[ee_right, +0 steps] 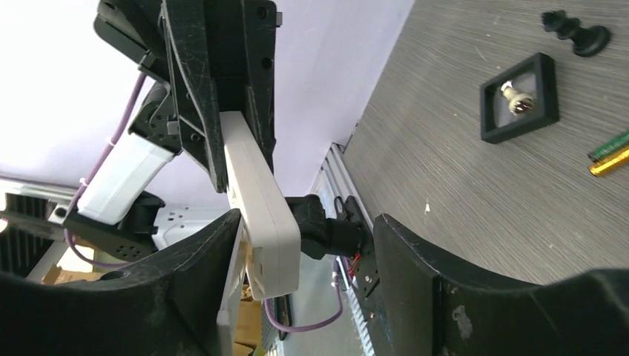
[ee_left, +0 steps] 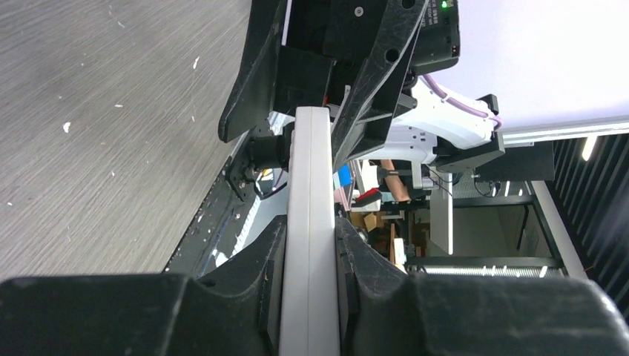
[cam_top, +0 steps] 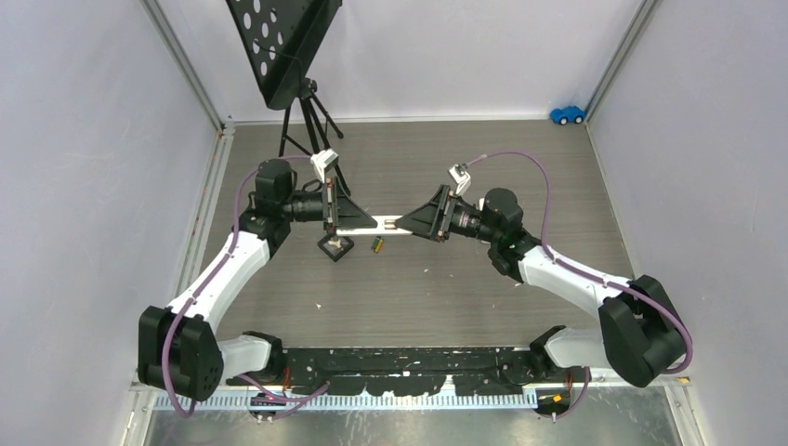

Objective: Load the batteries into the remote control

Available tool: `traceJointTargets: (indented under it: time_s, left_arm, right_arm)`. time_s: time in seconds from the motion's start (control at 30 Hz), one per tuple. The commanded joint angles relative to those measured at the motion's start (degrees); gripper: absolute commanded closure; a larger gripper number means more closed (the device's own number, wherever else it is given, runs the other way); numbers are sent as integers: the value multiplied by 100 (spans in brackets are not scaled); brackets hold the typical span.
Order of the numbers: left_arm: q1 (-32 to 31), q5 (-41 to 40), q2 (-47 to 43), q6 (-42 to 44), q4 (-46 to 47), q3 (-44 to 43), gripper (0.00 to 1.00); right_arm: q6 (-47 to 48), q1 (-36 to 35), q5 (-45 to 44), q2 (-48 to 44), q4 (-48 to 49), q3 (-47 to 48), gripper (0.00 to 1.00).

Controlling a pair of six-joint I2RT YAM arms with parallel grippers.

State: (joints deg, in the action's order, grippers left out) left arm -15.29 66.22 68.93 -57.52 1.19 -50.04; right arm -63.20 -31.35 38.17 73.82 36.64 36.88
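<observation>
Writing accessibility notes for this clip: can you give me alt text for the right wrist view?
A white remote control, clamped at its far end by the left gripper, points its near end into the open right gripper, close beside one finger and clear of the other. On the grey table lie a black square tray and green and yellow batteries.

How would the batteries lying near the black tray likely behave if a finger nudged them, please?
The batteries are cylinders lying on their sides on the flat table, so a sideways nudge would probably roll them. Their wrap looks smooth, so they may slip in a pinch.
</observation>
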Motion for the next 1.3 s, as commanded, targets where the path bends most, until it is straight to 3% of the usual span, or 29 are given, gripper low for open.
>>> traceJointTargets:
  time_s: [0.0, 0.53, 0.7, 0.97, 1.17, 1.27]
  left_arm:
    - [-44, 282, 18, 392, -366, -140, 100]
    - [-44, -784, 569, 1796, -2108, -279, 100]
    - [-44, -1260, 678, 2307, -2680, -323, 100]
    - [-45, -1868, 619, 2775, -3237, -272, 100]
    - [-44, -1894, 366, 2843, -3380, -157, 100]
    - [-44, -1810, 198, 2843, -3404, -67, 100]
  right_arm:
    - [386, 46, -462, -211, -926, 134, 34]
    - [605, 42, -879, -582, -2150, 194, 75]
    - [636, 50, -1040, -633, -2292, 61, 99]
    - [977, 158, -1418, -387, -2583, -163, 100]
    - [1675, 173, -2560, 178, -3343, -142, 99]
    - [1808, 173, -2883, 529, -3408, -175, 92]
